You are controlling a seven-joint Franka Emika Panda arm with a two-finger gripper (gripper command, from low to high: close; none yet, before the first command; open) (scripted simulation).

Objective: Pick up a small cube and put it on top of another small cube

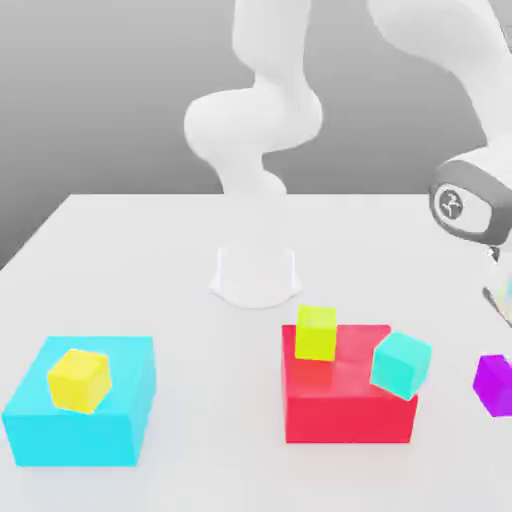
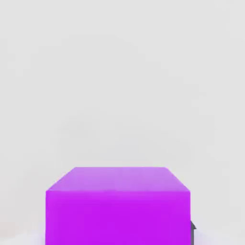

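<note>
The small purple cube (image 1: 493,383) sits at the far edge of the exterior view's right, just right of the red block. My gripper (image 1: 499,292) hangs directly above it, below the grey wrist joint (image 1: 462,203), and is partly cut off by the picture's edge. In the hand view the purple cube (image 2: 118,206) is very close and large, with white table behind it. A small teal cube (image 1: 401,364) leans tilted on the red block's right corner. A small yellow-green cube (image 1: 316,332) rests on top of the red block.
The big red block (image 1: 340,405) stands in the middle front. The big cyan block (image 1: 85,420) stands at the exterior view's left with a yellow cube (image 1: 79,379) on it. The arm's white base (image 1: 255,275) is behind them on the white table (image 1: 150,260).
</note>
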